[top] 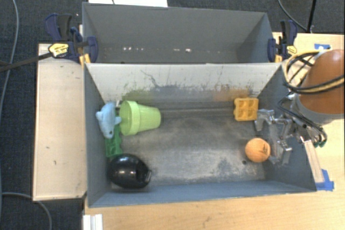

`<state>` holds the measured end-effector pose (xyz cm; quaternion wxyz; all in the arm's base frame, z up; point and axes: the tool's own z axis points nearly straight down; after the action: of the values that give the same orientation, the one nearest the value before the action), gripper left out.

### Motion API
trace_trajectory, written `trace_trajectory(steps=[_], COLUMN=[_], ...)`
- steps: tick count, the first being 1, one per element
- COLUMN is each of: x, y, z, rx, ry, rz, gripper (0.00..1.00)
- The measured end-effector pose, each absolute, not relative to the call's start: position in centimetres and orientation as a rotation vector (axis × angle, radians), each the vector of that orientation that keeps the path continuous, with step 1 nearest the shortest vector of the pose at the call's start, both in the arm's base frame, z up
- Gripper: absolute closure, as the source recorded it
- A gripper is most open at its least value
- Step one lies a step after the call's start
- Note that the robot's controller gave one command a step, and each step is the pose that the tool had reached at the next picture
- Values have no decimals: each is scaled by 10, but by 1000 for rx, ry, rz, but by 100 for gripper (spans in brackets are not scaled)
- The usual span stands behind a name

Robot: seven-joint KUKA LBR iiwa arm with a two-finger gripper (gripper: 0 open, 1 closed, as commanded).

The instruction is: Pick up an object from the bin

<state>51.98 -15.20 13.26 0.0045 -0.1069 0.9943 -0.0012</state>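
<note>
Grey metal bin [178, 35] on dark carpet, its floor scuffed and mostly bare.

Right side: arm enters from the right, and the pincer [274, 140] is low in the near right corner of the bin. Whether it is spread or pressed together I cannot tell, as the metal parts overlap from this angle.

Orange ball [257, 150] lies on the bin floor just left of the pincer, touching or almost touching it. It is not seen pinched. Yellow block [246, 109] sits near the back wall, just beyond the pincer and apart from the ball.

Left side, well apart from the pincer: green cup [140, 117] on its side, blue toy [108, 120] against it, a dark green piece [113, 145] below that, and a black rounded thing [128, 172] in the near left corner.
</note>
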Motion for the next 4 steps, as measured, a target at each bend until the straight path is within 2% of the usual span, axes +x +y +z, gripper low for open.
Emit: trace_trajectory(steps=[1,2,4], x=[514,510,509], y=[-150,-151,-151], z=[69,70,73], rx=[-99,-280,-282], ry=[3136,3121,3120], rz=[2,-2,-2], gripper=[0,100,100])
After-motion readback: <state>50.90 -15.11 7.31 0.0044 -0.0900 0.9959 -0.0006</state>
